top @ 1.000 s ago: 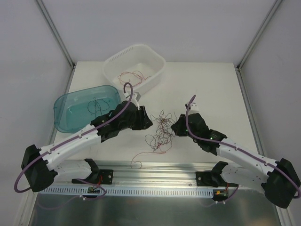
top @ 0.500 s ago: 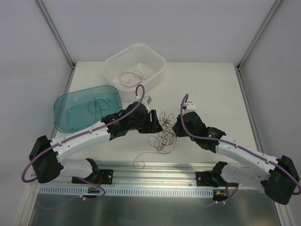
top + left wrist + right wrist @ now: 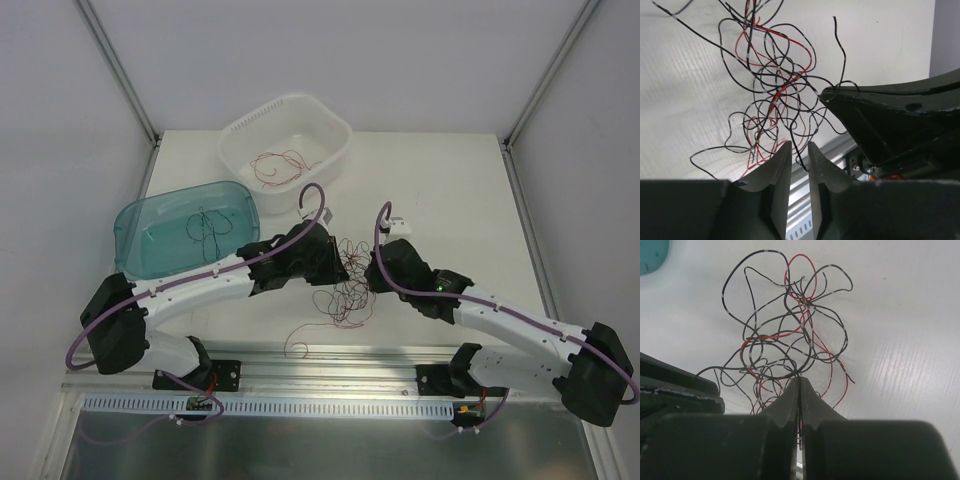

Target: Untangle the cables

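A clump of thin red and black cables (image 3: 347, 280) lies on the white table between my two grippers. It also shows in the left wrist view (image 3: 772, 95) and in the right wrist view (image 3: 787, 335). My left gripper (image 3: 338, 267) is at the clump's left side, its jaws a narrow gap apart with a black strand (image 3: 796, 150) hanging between them. My right gripper (image 3: 368, 268) is at the clump's right side, shut on a black strand at the clump's edge (image 3: 799, 377).
A white basket (image 3: 330, 160) at the back holds red wires. A teal tub (image 3: 135, 225) at the left holds black wires. A loose strand (image 3: 293, 345) trails toward the metal rail (image 3: 330, 375) at the table's front edge.
My left arm has swung right from beside the teal tub to the clump's left side. My right gripper has stayed beside the clump.
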You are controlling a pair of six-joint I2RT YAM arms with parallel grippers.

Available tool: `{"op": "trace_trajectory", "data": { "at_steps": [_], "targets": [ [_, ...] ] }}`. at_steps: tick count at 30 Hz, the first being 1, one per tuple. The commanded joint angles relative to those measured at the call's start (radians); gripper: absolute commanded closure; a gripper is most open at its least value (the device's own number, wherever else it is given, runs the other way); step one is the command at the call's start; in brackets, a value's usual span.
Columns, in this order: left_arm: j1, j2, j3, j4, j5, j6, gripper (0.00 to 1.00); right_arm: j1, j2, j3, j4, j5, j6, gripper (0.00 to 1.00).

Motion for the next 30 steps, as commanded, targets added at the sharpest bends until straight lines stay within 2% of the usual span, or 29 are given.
{"op": "trace_trajectory", "data": {
  "at_steps": [1, 4, 10, 17, 23, 28, 29, 30],
  "targets": [
    [-0.007, -0.004, -0.008, 0.018, -0.076, -0.011, 0.83, 0.007, -0.014, 0.017, 0.002, 0.039, 0.012, 0.99],
    [-0.007, -0.018, -0.009, 0.019, -0.091, -0.003, 1.0, 0.005, -0.021, -0.001, 0.001, 0.044, 0.015, 0.99],
    [0.01, -0.153, -0.014, -0.024, -0.165, 0.076, 1.0, -0.033, -0.027, -0.042, -0.051, 0.1, 0.026, 0.98],
    [0.161, -0.355, -0.008, -0.143, -0.11, 0.151, 1.0, -0.269, -0.048, -0.11, -0.143, 0.013, 0.076, 0.97],
    [0.256, -0.417, 0.001, -0.248, -0.058, 0.222, 1.0, -0.449, -0.067, -0.096, -0.27, 0.002, 0.082, 0.99],
    [0.264, -0.418, -0.002, -0.269, -0.036, 0.256, 1.0, -0.518, -0.097, -0.032, -0.364, 0.011, 0.052, 0.92],
    [0.264, -0.408, -0.008, -0.269, -0.035, 0.257, 1.0, -0.518, -0.103, -0.02, -0.388, 0.007, 0.043, 0.89],
    [0.264, -0.4, -0.008, -0.269, -0.029, 0.26, 1.0, -0.518, -0.11, 0.009, -0.399, -0.002, 0.024, 0.82]
  ]
}}
